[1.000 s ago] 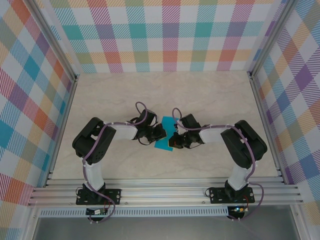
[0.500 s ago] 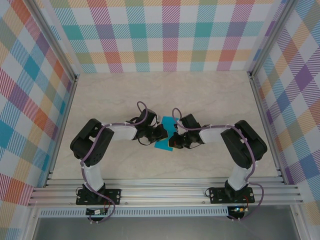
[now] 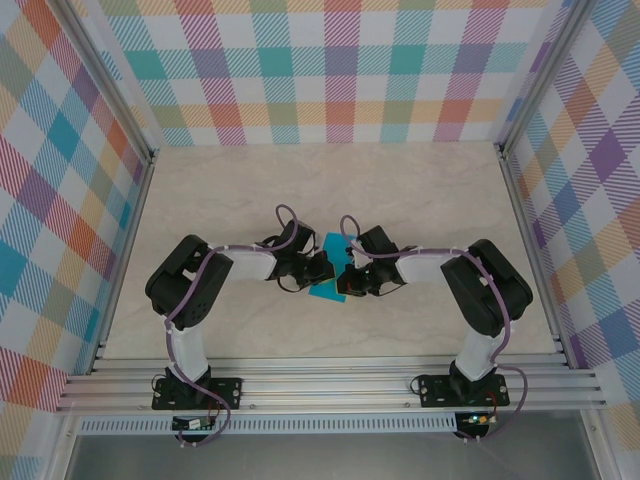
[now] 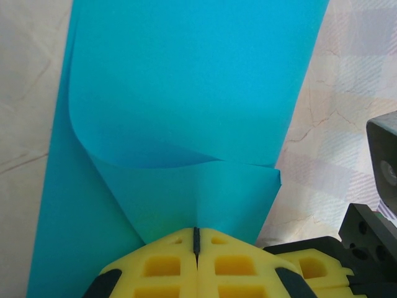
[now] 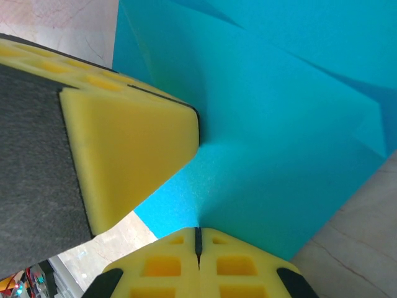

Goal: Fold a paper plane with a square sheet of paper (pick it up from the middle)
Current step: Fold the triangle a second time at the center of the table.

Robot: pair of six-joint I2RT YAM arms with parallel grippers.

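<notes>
- The square sheet of paper point(image 3: 323, 291) lay near the middle of the marbled table point(image 3: 420, 190), between the two arms, with much of it hidden under their wrists in the top view.
- The left gripper point(image 3: 325, 266) reached in from the left, and the right gripper point(image 3: 343, 278) met it from the right. The two sat just beside each other over the teal sheet.
- From the left wrist, the left gripper point(image 4: 196, 239) had its yellow pads pressed together, with only a thin dark seam between them.
- The paper point(image 4: 186, 93) was doubled there. An upper layer curled over in a soft, uncreased bend, and the lower layer ran down into the closed tips, so that gripper was pinching the sheet at its near edge. A faint crease rose from the seam.
- At the right edge of that view sat black parts and a yellow pad of the other gripper, close to the sheet's corner.
- From the right wrist, the right gripper point(image 5: 198, 236) was likewise clamped shut, with the paper's point(image 5: 279, 124) lower edge running straight into the seam between its pads (a pinch on the edge, as far as could be seen).
- One of the left gripper's fingers point(image 5: 130, 149) came in from the left of that view, its tip against the teal surface.
- Bare table showed below the sheet's edge on both sides of the right gripper's tips.
- Plaid walls point(image 3: 340, 70) closed in the table on three sides.
</notes>
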